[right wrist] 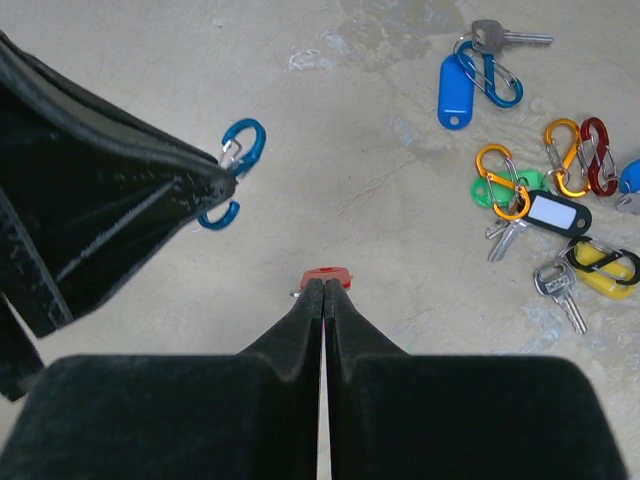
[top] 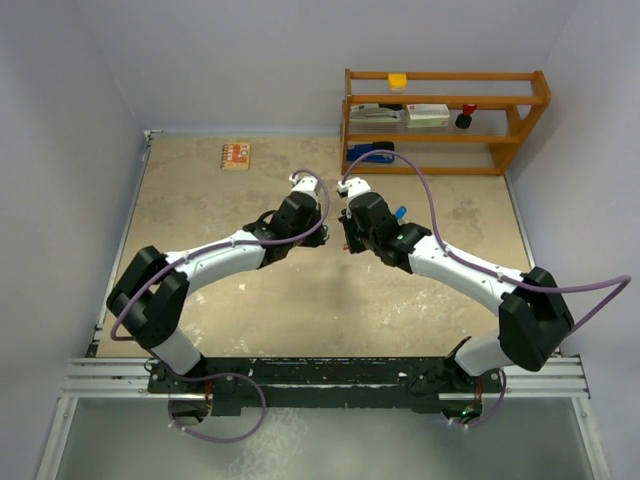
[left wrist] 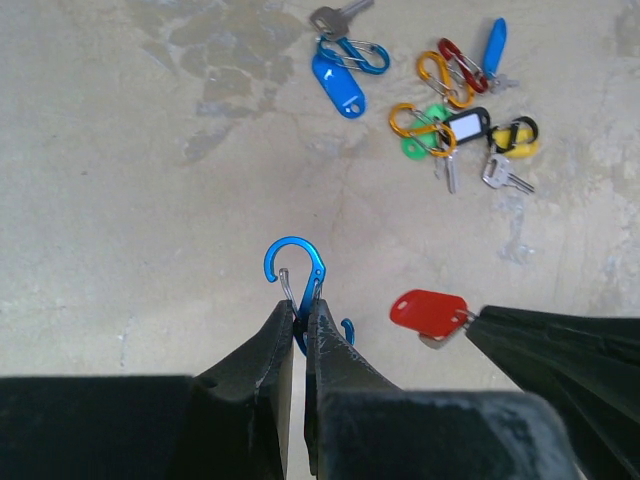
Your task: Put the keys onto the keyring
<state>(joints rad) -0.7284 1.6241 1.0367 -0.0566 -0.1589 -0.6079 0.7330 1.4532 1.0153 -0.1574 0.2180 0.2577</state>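
Keys (left wrist: 466,126) show from wrists: left fingers (left wrist: 262,370) pinch blue clip (left wrist: 292,241), right fingers (right wrist: 290,345) red key (right wrist: 327,276).

Left gripper (left wrist: 303,310): fingers pressed together on a blue S-shaped clip (left wrist: 292,241), its upper hook standing clear above the tips. Right gripper (left wrist: 476,318), lower right: pinching a red-tagged key (left wrist: 428,310). Far part of the desk (left wrist: 150,200): loose keys (left wrist: 465,128) with blue, green, yellow and black-framed tags, lying among orange, red and blue clips (left wrist: 437,78).

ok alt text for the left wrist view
The left tool is shut on a blue S-shaped clip over a beige table, while the right tool holds a red-tagged key beside it. More tagged keys and coloured clips lie at upper right.
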